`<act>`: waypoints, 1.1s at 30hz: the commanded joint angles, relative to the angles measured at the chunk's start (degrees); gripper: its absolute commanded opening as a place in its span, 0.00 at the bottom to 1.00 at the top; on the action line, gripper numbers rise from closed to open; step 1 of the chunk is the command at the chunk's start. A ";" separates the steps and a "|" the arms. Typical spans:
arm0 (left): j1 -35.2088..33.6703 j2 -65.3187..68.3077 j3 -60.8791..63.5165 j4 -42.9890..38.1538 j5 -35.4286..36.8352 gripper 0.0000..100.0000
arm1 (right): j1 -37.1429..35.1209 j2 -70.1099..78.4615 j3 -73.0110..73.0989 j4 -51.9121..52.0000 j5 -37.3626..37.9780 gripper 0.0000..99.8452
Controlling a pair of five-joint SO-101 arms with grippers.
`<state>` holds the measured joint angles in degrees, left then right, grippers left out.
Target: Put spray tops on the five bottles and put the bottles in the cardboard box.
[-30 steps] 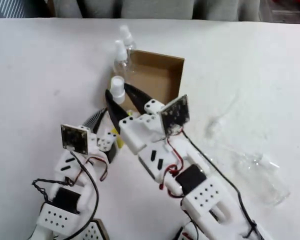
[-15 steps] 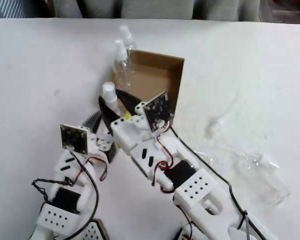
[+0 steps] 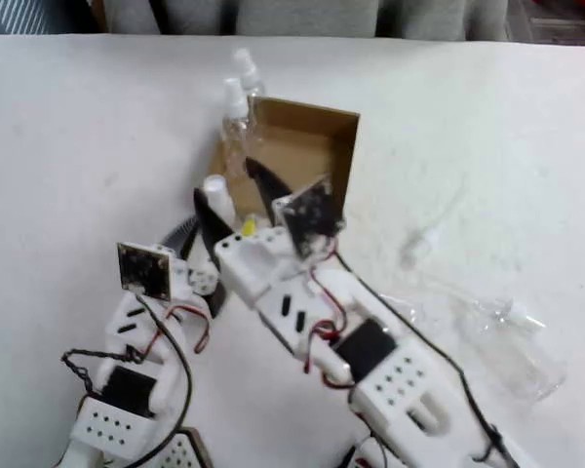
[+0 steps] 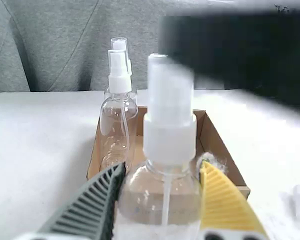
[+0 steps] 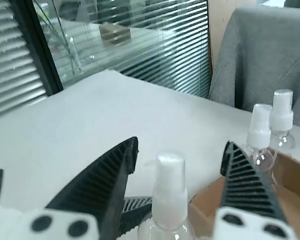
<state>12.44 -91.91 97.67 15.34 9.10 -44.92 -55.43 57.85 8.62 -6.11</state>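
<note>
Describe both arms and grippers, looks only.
Both are white printed shells with dotted vent holes, black servos, loose red and black cables, and a square circuit board at each wrist. The left gripper has one grey ribbed finger and one yellow; the right gripper has two black ribbed fingers.

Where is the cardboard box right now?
In the high view, the cardboard box sits near the middle, right behind the gripped bottle, with two capped bottles at its far left corner.

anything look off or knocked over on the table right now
Yes: one clear plastic bottle lies on its side on the white table, apart from the brown cardboard box, unlike the two upright clear bottles at the box's far corner.
</note>
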 commanded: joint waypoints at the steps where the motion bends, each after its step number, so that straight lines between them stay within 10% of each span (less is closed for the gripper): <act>1: -0.48 -1.45 -0.26 -0.09 -0.70 0.05 | 1.19 -7.43 -6.24 6.99 -0.09 0.23; 19: -0.48 -1.45 -0.26 -2.37 -0.53 0.05 | 29.58 -17.63 8.00 24.22 -0.44 0.07; 33: -2.68 1.27 -7.21 -22.42 -0.70 0.05 | 40.92 -17.71 32.97 1.89 -0.26 0.02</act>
<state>10.59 -91.82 96.97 -4.09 9.10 -5.98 -72.40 90.11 15.21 -6.20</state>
